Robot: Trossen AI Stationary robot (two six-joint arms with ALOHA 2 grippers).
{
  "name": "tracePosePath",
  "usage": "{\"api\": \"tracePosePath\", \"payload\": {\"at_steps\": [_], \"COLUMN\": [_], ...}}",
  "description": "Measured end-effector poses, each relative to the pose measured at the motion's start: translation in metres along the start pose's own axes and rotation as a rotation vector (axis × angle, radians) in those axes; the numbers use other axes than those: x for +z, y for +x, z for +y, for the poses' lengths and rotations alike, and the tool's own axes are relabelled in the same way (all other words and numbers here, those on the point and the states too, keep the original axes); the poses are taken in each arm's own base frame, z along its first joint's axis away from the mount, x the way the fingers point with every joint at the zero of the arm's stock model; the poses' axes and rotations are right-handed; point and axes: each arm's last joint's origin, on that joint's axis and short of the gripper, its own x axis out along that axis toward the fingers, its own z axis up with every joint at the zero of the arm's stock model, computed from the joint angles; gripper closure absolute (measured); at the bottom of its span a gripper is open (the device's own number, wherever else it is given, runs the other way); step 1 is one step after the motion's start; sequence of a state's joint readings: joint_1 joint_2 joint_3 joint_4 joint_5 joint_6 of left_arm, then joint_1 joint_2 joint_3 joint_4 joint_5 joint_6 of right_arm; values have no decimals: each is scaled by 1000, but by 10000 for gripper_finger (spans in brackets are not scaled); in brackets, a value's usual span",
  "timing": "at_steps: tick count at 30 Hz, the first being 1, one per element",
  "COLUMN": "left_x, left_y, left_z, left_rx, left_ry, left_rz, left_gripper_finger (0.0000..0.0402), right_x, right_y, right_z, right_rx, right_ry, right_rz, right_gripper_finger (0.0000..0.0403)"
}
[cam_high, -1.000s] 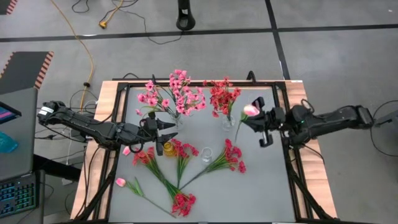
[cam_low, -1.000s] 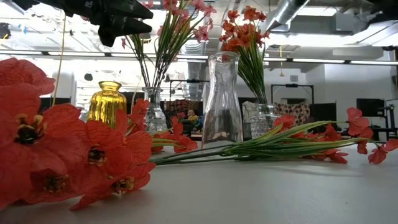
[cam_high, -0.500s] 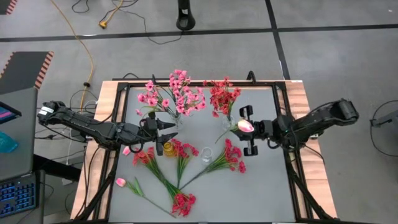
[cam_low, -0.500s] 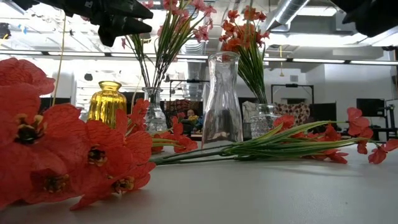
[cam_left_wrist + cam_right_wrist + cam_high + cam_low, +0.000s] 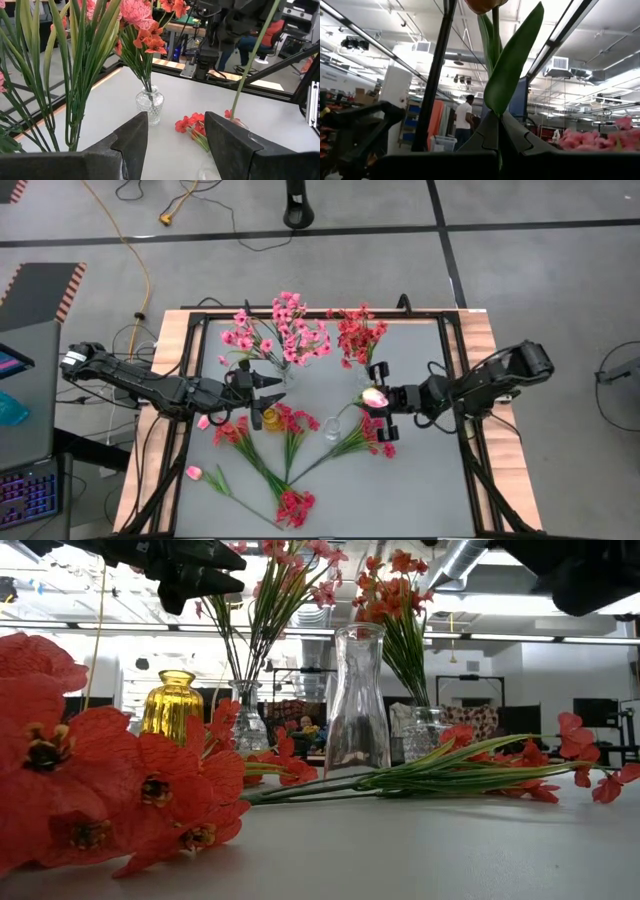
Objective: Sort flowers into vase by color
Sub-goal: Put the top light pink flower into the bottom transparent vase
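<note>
Right gripper (image 5: 378,399): centre-right of the high view, pinching a pale pink tulip (image 5: 373,395) by its stem above the clear vase (image 5: 331,424).
Left gripper (image 5: 268,392): centre-left, jaws spread, beside the yellow vase (image 5: 270,419).

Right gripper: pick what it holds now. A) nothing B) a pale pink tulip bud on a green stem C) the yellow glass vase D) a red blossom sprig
B: in the high view the right gripper carries the pale pink tulip bud above the table, and the right wrist view shows its fingers shut on the green stem.
</note>
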State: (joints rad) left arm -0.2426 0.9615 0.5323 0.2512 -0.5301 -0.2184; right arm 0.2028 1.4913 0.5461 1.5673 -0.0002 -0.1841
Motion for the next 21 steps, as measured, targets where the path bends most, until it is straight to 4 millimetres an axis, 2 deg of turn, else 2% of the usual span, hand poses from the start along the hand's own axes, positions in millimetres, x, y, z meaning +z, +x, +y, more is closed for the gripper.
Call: {"api": "tracePosePath", "payload": {"at_steps": [7, 15, 21], "left_x": [0, -1, -1], "left_y": [0, 0, 0], "left_z": [0, 0, 0], "left_rx": [1, 1, 2], "left_ry": [0, 3, 3], "left_rz": [2, 8, 9], "left_gripper_finger": [219, 219, 219], "right_x": [-15, -24, -26], "right_y": [6, 5, 5], "right_z": [3, 4, 4], "right_rx": [7, 23, 11], "right_ry": [0, 0, -2], "right_rz": [36, 129, 154], "right_gripper_finger": [378, 352, 346]}}
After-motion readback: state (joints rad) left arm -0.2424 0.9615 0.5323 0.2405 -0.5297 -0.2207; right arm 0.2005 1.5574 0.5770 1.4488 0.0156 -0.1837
